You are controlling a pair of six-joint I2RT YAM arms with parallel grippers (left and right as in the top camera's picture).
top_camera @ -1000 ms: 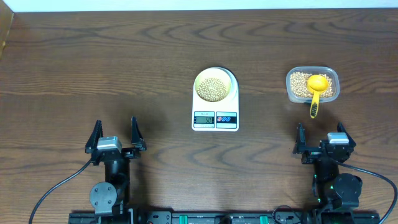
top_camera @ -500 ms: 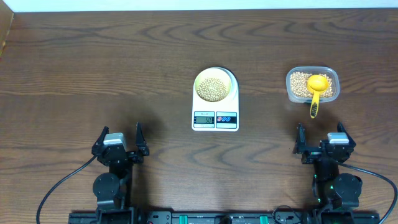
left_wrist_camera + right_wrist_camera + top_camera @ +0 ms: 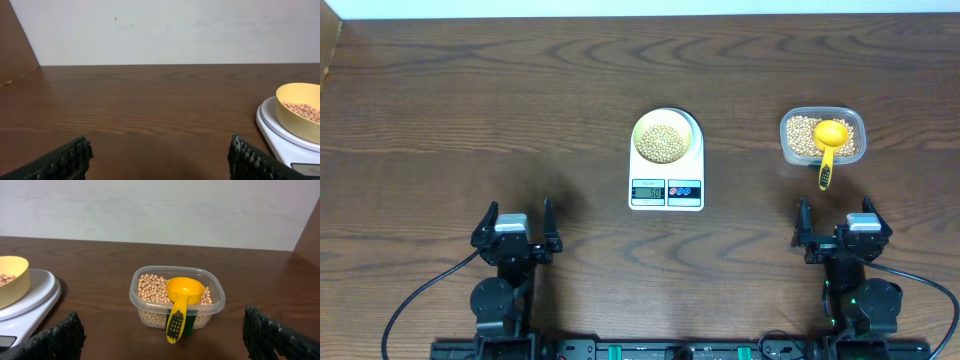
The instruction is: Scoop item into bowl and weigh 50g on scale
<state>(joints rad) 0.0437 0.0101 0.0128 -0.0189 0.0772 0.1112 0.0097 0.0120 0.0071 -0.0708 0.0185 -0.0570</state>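
The pale-yellow bowl [image 3: 665,139] [image 3: 300,110] [image 3: 11,280] stands on the white scale [image 3: 666,170] [image 3: 282,137] [image 3: 30,302] at mid-table, with beige beans [image 3: 662,142] [image 3: 302,111] in it. More beans [image 3: 805,135] [image 3: 152,289] fill a clear tub [image 3: 787,148] [image 3: 176,312], where a yellow scoop [image 3: 829,142] [image 3: 181,302] rests with its handle over the near rim. My left gripper [image 3: 516,226] [image 3: 159,155] is open near the front left, well short of the scale. My right gripper [image 3: 836,222] [image 3: 165,332] is open at the front right, short of the tub, nothing between its fingers.
Brown wooden table [image 3: 470,110] with a pale wall [image 3: 175,30] behind its far edge. A wooden panel [image 3: 15,50] stands at the far left.
The left arm has drawn back toward the front edge and shifted slightly right, its gripper still open. The right arm, scale, bowl and tub have not moved.
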